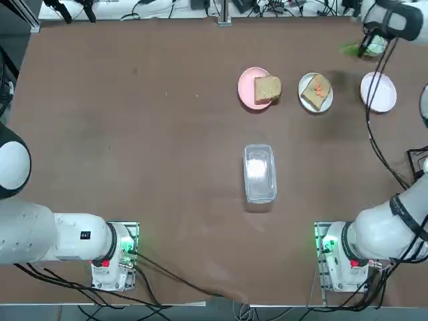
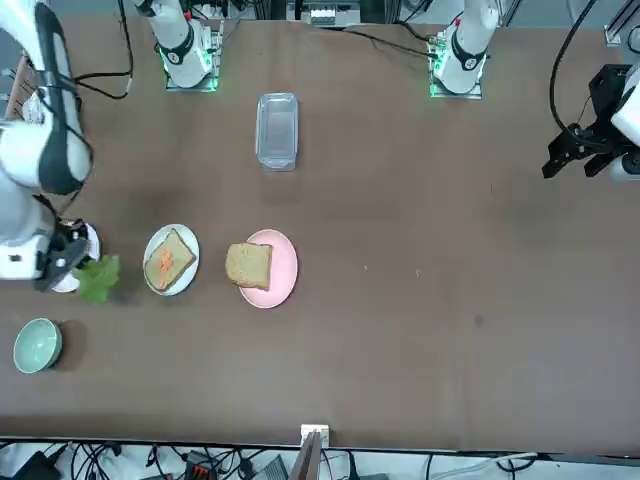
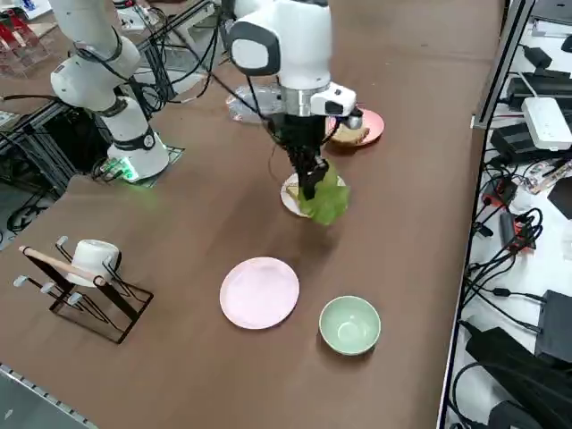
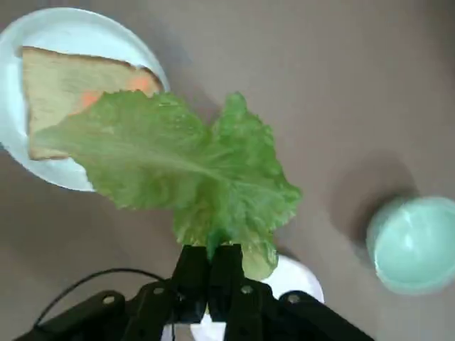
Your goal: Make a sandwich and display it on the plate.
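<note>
My right arm [image 3: 295, 63] reaches over the table [image 1: 167, 147], the largest thing here, and my right gripper [image 4: 211, 259] is pinched shut on the lettuce leaf [image 4: 206, 167], in the air between the white plate and the green bowl.

Next in size comes the pink plate [image 1: 248, 88], past the white plate from me, with a bread slice [image 1: 267, 89] lying partly over its rim. The faintly pinkish plate [image 3: 259, 293] lies on the other side of the white one, bare, and in the wrist view it shows partly behind my fingertips and the leaf.

The white plate [image 4: 79, 37] is close beside my gripper, lower than the leaf. On it rests the other bread slice [image 4: 60, 92], set at an angle, with orange bits [image 1: 318, 89] on top. In my wrist view the leaf's far end overlaps this slice; whether they touch, I cannot tell.

The green bowl [image 3: 349, 325], smaller than the plates, stands upright, apart from them. A clear container [image 1: 259, 174] sits well away, nearer the arms' bases.
</note>
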Robot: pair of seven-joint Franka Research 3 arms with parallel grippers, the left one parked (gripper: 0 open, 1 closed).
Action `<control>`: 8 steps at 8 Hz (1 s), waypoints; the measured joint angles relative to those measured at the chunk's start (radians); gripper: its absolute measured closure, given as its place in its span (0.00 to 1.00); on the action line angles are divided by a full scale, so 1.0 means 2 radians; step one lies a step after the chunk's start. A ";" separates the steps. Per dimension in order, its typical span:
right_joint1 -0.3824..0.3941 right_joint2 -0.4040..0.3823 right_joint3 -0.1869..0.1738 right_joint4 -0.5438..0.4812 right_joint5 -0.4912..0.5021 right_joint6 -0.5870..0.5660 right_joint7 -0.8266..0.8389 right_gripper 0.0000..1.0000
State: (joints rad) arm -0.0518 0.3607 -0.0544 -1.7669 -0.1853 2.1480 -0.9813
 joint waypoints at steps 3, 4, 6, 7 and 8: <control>0.013 0.011 0.025 -0.007 0.000 0.023 -0.067 0.96; 0.014 0.011 0.033 -0.021 0.000 0.050 -0.080 0.96; 0.015 0.004 0.041 -0.075 0.000 0.129 -0.088 0.96; 0.015 -0.002 0.041 -0.111 0.000 0.170 -0.091 0.96; 0.014 -0.011 0.041 -0.142 0.000 0.196 -0.094 0.96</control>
State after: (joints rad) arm -0.0228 0.3391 0.0284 -2.0514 -0.1852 2.5407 -1.1693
